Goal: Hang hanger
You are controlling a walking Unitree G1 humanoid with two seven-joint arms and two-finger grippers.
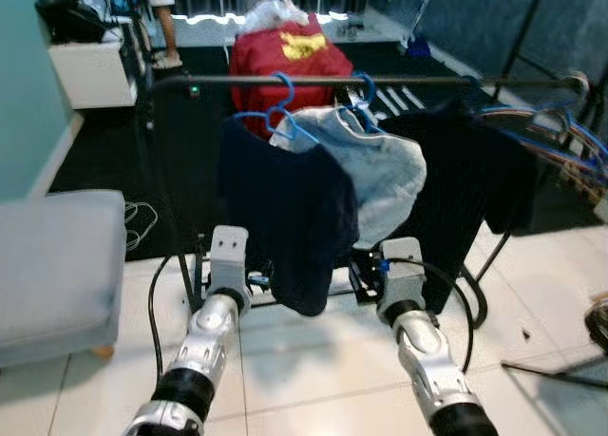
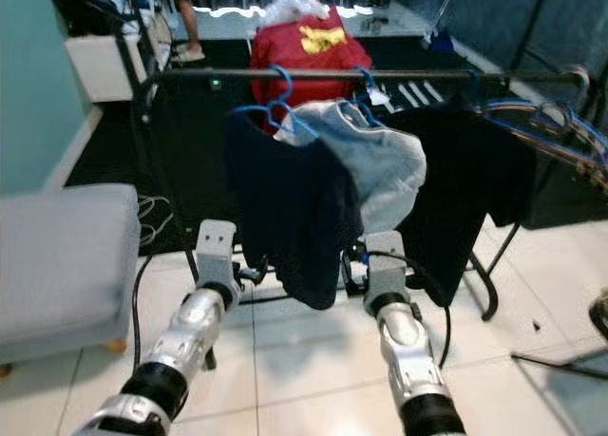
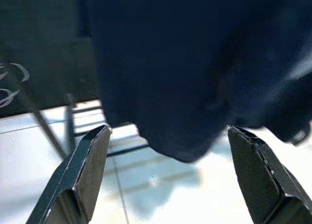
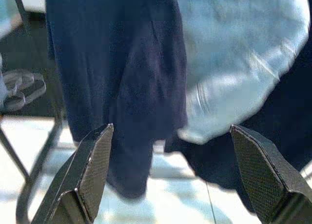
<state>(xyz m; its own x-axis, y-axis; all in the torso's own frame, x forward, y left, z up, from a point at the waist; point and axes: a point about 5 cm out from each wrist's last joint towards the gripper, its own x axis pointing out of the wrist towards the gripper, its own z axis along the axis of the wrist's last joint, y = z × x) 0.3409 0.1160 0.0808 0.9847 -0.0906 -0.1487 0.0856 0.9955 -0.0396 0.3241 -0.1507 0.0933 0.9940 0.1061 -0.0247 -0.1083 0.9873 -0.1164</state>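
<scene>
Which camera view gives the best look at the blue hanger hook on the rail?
The left eye view: the blue hanger hook sits over the black rail, with the navy shirt below. The right eye view shows the same. Both wrist views show hanging cloth.

A grey upholstered seat (image 1: 57, 265) stands on the pale tiled floor (image 1: 313, 360) beside a teal wall (image 1: 24, 85). Farther back, a red bag with a yellow emblem (image 1: 290, 61) rests on a dark carpet (image 1: 104, 151), topped by a crumpled white plastic bag (image 1: 275, 13). A white cabinet (image 1: 90, 70) carries a black bag (image 1: 66, 18), and a person's bare leg (image 1: 166, 32) stands next to it. White cables (image 1: 141, 222) lie on the carpet's edge.
</scene>
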